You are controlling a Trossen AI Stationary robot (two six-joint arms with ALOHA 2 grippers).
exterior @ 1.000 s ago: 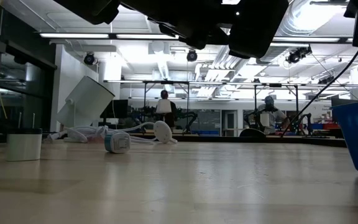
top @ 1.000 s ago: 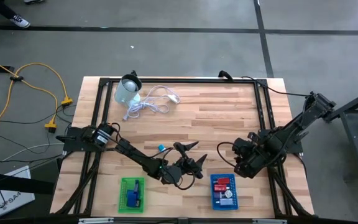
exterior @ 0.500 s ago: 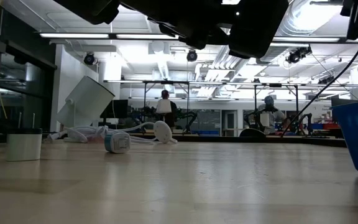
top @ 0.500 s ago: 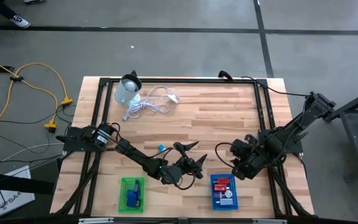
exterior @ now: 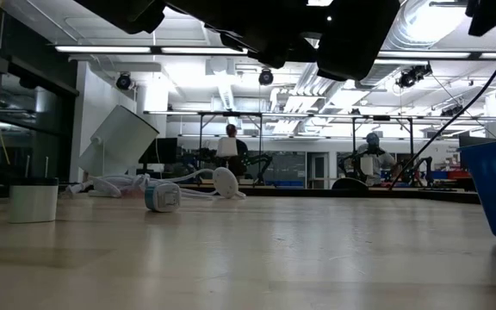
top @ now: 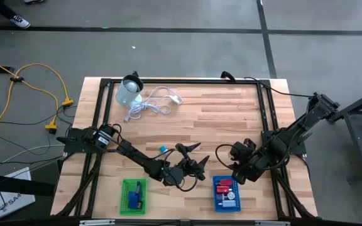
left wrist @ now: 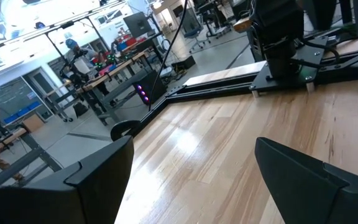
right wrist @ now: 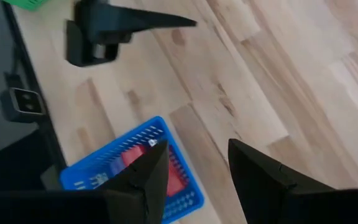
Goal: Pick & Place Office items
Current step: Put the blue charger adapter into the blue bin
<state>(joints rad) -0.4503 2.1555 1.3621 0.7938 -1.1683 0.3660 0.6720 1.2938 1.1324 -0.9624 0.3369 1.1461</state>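
While nothing on the table (top: 219, 107) shifts over the last second, the right arm creeps inward from beyond the blue basket's (top: 215, 194) far corner toward the table's middle, ending above the basket's back edge; the left arm keeps its pose, stretched across the boards on the other side of the blue basket.

Right gripper (right wrist: 197, 152): fingers part-spread, bare wood and the basket's corner showing through the gap, nothing held; reads as empty and travelling.
Left gripper (left wrist: 194, 143): fingers spread wide, only wood between them, empty; hovers just beside the blue basket, toward the green basket (top: 123, 194).

Blue basket already carries office items: a red piece (top: 225, 184) and a white piece (top: 230, 196), others too small to sort; green basket, well apart from it along the same near edge, holds a blue piece (top: 135, 199).
Pale container (top: 128, 93) and coiled white cable (top: 153, 103): far corner, well apart from the blue basket, unmoved.
One small blue item (top: 163, 149) lies loose on the wood, beyond the left arm from the blue basket; unmoved.

Judgement: the right arm's drift toward the blue basket with an empty claw looks like a reach toward the basket; the loose blue item appears to be the remaining pick, nearer the left gripper; sorting seems mostly done.
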